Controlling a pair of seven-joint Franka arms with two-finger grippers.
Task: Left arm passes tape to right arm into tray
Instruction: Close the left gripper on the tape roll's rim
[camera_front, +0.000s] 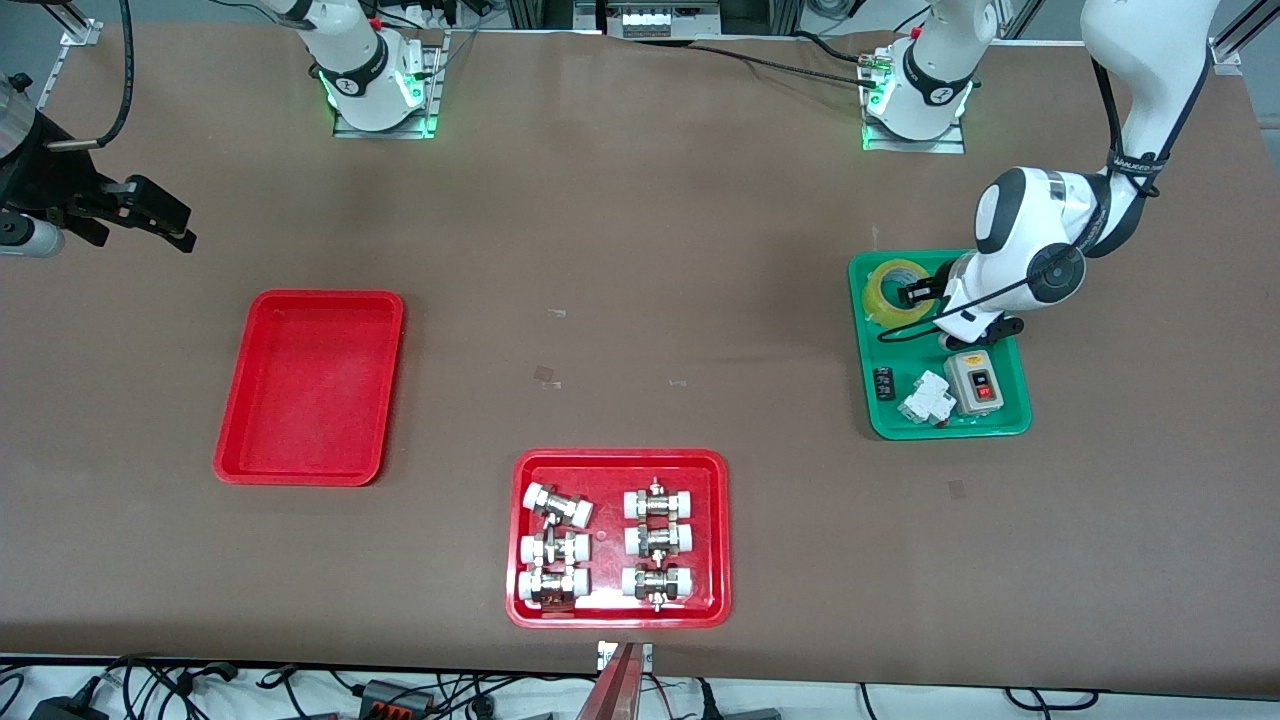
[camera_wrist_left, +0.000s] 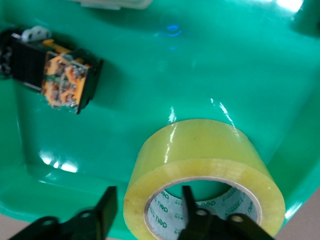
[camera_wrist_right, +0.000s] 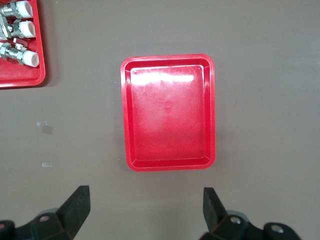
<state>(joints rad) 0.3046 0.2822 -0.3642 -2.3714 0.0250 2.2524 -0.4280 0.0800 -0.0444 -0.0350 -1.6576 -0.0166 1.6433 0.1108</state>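
Observation:
The yellow tape (camera_front: 893, 290) lies flat in a green tray (camera_front: 870, 405) at the left arm's end of the table. My left gripper (camera_front: 915, 293) is down at the roll and open. In the left wrist view the gripper (camera_wrist_left: 148, 205) straddles the wall of the tape (camera_wrist_left: 200, 160): one finger stands outside with a gap, the other finger (camera_wrist_left: 190, 202) inside the core. The plain red tray (camera_front: 310, 385) sits empty toward the right arm's end. My right gripper (camera_front: 183, 228) hangs open and empty above the table beside it; its wrist view (camera_wrist_right: 145, 207) shows the tray (camera_wrist_right: 170, 112) below.
The green tray (camera_wrist_left: 175, 60) also holds a grey switch box (camera_front: 973, 383), a white breaker (camera_front: 925, 400) and a small black part (camera_front: 883, 384), seen black and orange in the left wrist view (camera_wrist_left: 60, 75). A red tray of white-capped fittings (camera_front: 610, 500) sits near the front edge.

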